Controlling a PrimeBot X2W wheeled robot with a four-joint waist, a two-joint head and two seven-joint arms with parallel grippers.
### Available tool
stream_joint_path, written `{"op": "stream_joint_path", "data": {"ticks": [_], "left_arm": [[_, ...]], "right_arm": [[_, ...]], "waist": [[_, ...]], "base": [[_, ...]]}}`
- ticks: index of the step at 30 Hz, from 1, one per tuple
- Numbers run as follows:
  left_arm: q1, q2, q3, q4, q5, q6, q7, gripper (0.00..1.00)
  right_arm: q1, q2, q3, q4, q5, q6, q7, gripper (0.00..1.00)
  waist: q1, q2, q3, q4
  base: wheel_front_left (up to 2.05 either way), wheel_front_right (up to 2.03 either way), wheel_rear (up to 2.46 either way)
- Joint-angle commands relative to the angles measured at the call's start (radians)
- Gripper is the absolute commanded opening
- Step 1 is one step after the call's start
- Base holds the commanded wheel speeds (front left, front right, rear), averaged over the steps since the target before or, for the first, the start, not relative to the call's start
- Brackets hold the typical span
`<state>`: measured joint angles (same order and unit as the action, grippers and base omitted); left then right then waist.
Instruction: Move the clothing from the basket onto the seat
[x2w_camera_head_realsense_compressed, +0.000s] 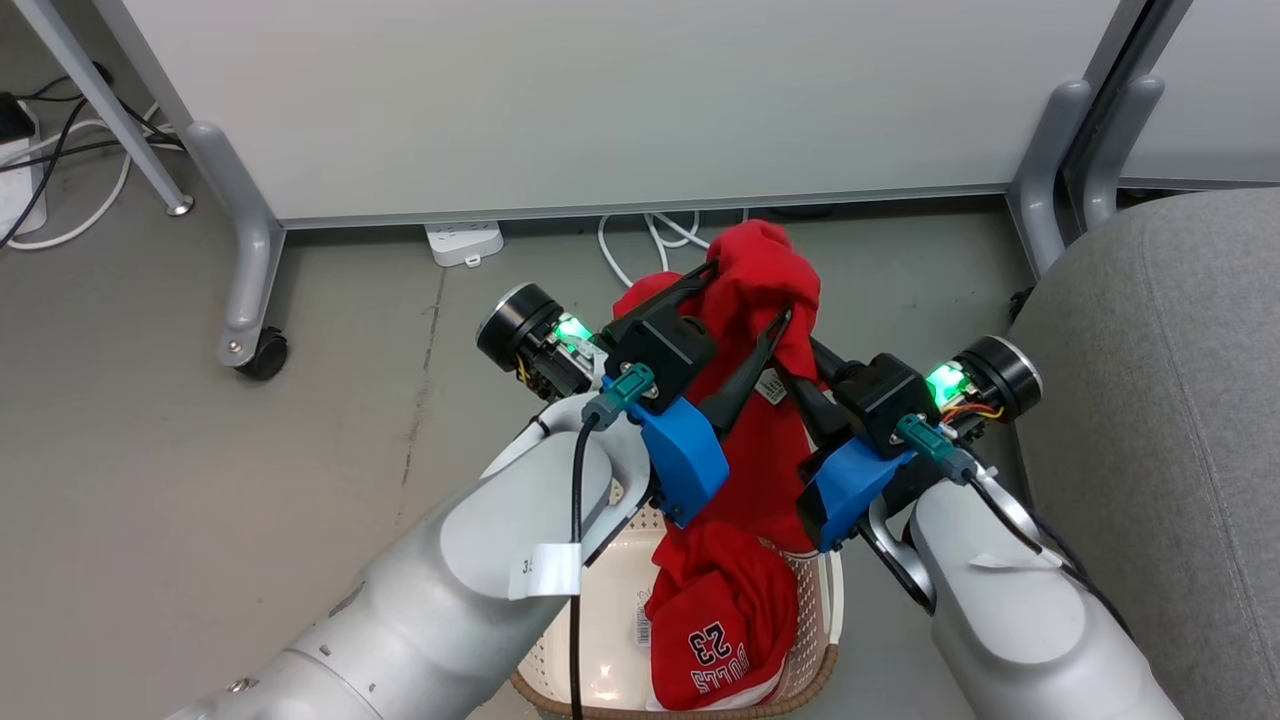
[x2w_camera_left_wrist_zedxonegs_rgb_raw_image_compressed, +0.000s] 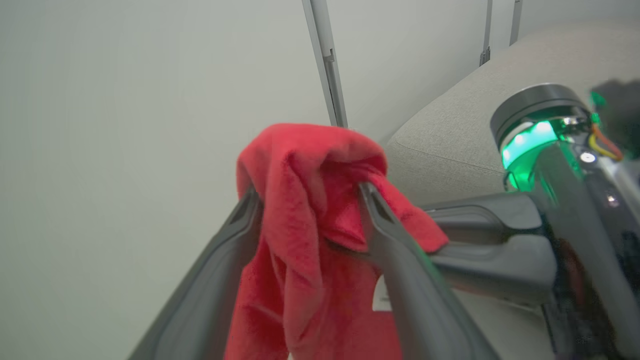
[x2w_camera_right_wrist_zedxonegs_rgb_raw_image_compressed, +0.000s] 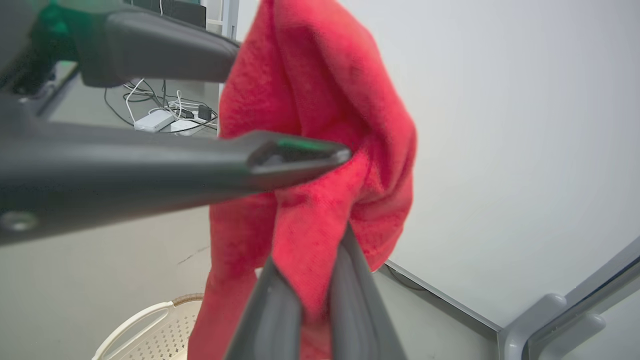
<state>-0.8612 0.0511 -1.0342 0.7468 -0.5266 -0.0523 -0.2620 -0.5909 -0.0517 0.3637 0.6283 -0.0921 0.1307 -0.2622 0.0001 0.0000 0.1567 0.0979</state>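
A plain red piece of clothing (x2w_camera_head_realsense_compressed: 765, 270) hangs in the air above the basket (x2w_camera_head_realsense_compressed: 812, 690). My right gripper (x2w_camera_head_realsense_compressed: 812, 348) is shut on it; in the right wrist view its fingers (x2w_camera_right_wrist_zedxonegs_rgb_raw_image_compressed: 310, 250) pinch the cloth (x2w_camera_right_wrist_zedxonegs_rgb_raw_image_compressed: 320, 100). My left gripper (x2w_camera_left_wrist_zedxonegs_rgb_raw_image_compressed: 307, 190) is open, its fingers spread wide with the cloth (x2w_camera_left_wrist_zedxonegs_rgb_raw_image_compressed: 300, 165) bunched between them and draped over the tips. A second red garment with "23" (x2w_camera_head_realsense_compressed: 720, 630) lies in the cream basket (x2w_camera_right_wrist_zedxonegs_rgb_raw_image_compressed: 145, 325), inside its front rim. The grey seat (x2w_camera_head_realsense_compressed: 1150, 400) is at the right, close beside my right arm.
A white partition panel (x2w_camera_head_realsense_compressed: 620, 100) on grey wheeled legs (x2w_camera_head_realsense_compressed: 250, 330) stands just behind the lifted cloth. A power strip (x2w_camera_head_realsense_compressed: 462, 243) and cables lie on the grey floor under it. Another grey leg (x2w_camera_head_realsense_compressed: 1045, 190) stands by the seat's far corner.
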Motion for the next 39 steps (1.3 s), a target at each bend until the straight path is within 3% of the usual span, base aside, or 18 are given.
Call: {"op": "stream_joint_path", "data": {"ticks": [1,9,19,39], "left_arm": [[-0.012,-0.001,0.006,0.005,0.007,0.007,-0.004,1.0],[-0.015,-0.001,0.022,0.006,0.021,0.01,-0.004,1.0],[-0.002,0.007,0.045,-0.028,0.055,0.007,-0.004,1.0],[0.093,0.035,0.058,-0.186,0.153,-0.01,-0.004,1.0]], "right_arm": [[-0.001,0.002,-0.014,-0.011,0.008,0.0,-0.004,0.0],[0.022,0.002,-0.095,-0.054,0.007,0.0,-0.004,0.0],[0.039,-0.02,-0.214,-0.138,-0.01,0.0,-0.004,0.0],[0.136,-0.06,-0.492,-0.377,0.017,0.0,-0.004,0.0]], "waist": [[-0.0001,0.0,0.001,-0.001],[-0.0001,0.0,0.02,-0.025],[-0.0001,0.0,0.061,-0.103],[-0.0001,0.0,0.134,-0.341]], "base": [[0.0,0.0,0.0],[0.0,0.0,0.0],[0.0,0.0,0.0],[0.0,0.0,0.0]]}}
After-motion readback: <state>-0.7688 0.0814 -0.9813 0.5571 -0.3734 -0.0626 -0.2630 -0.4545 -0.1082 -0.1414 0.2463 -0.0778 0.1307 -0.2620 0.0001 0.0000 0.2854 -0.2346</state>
